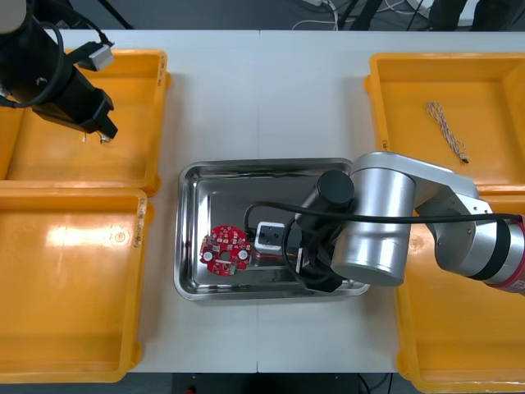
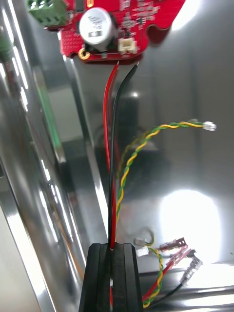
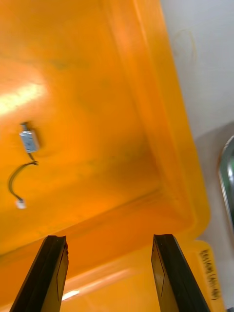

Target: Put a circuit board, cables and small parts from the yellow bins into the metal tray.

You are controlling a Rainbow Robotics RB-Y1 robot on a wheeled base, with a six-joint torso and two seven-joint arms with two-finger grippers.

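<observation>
At tray [image 1: 185,238] near-right corner | right fingers [image 2: 97,278] clamp cable [image 2: 112,146] | left fingers [image 3: 52,265] spread above far-left bin [image 3: 122,73] floor

Light surface [image 1: 271,98], seam [image 1: 259,82] running front to back through its middle. Beyond its far edge: dark floor [image 1: 213,12].

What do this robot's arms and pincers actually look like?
The right arm is fat silver cylinders with black bands and a red section, a black cable looping over it. The left arm looks black, also cabled. The right gripper and left gripper each have two flat black fingers.
</observation>
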